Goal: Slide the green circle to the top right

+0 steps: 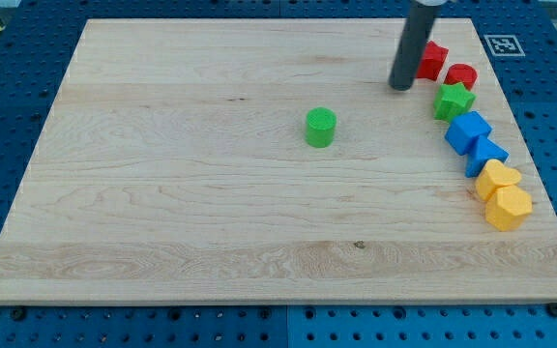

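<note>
The green circle (320, 127) is a short green cylinder standing alone near the middle of the wooden board (162, 193). My tip (400, 87) rests on the board near the view's top right, well to the right of and above the green circle, not touching it. It stands just left of a red block (433, 60).
A curved row of blocks runs down the board's right side: the red block, a red cylinder (461, 75), a green star (454, 100), two blue blocks (467, 130) (487, 155), and two yellow blocks (497, 178) (509, 207). A marker tag (500, 43) lies off the top right corner.
</note>
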`<act>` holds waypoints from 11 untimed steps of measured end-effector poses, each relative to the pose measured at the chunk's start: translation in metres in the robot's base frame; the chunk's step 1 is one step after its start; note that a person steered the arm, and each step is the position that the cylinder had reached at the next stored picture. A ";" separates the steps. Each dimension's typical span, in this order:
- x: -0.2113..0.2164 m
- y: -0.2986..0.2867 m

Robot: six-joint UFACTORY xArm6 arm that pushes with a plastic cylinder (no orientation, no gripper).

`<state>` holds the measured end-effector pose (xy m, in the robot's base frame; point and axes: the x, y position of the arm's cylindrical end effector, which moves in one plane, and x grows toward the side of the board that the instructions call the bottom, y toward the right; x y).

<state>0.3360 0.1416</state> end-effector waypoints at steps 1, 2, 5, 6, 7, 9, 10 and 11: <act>0.005 -0.055; 0.025 -0.102; 0.131 -0.110; 0.136 -0.102; 0.134 -0.104; 0.118 -0.103; 0.114 -0.099; 0.111 -0.093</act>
<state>0.4469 0.0482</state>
